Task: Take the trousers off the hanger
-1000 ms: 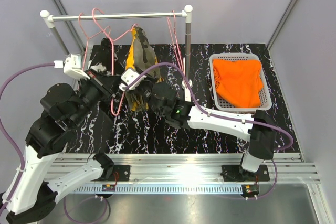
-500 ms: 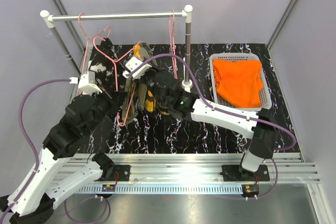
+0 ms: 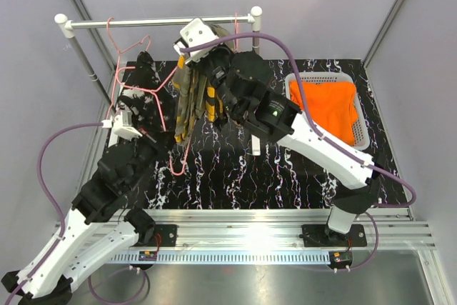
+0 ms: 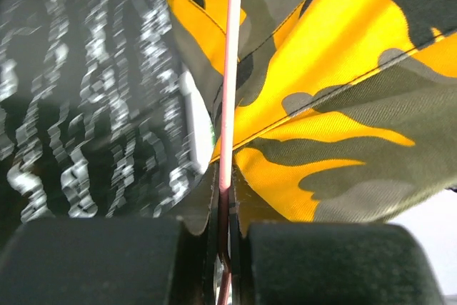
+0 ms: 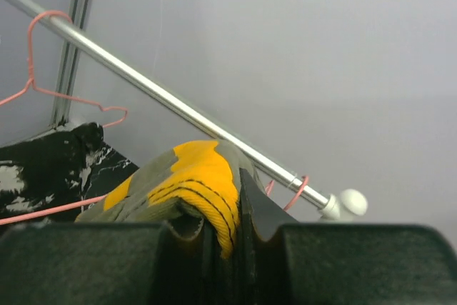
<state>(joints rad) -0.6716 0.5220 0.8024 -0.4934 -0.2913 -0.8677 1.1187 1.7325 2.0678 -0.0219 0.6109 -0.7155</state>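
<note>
My right gripper (image 3: 202, 58) is raised near the rail (image 3: 157, 23) and shut on the top fold of the olive camouflage trousers (image 3: 191, 101), which hang down from it. The right wrist view shows the cloth (image 5: 193, 176) pinched between the jaws (image 5: 225, 226). My left gripper (image 3: 163, 128) is shut on the pink wire hanger (image 3: 176, 155), which is off the rail. In the left wrist view the wire (image 4: 229, 91) lies against the camouflage cloth (image 4: 335, 98). The black speckled trousers (image 3: 143, 76) hang at the left. The orange trousers (image 3: 325, 108) lie in the basket.
A grey basket (image 3: 294, 116) stands at the right on the black marbled table (image 3: 235, 176). An empty pink hanger (image 3: 235, 33) hangs by the rail's right post (image 3: 255, 41). Another pink hook (image 3: 111, 26) is on the rail's left end.
The right arm has lifted the camouflage trousers up and back towards the rail. The left gripper has taken the pink hanger off the rail and drawn it down towards the near side.
</note>
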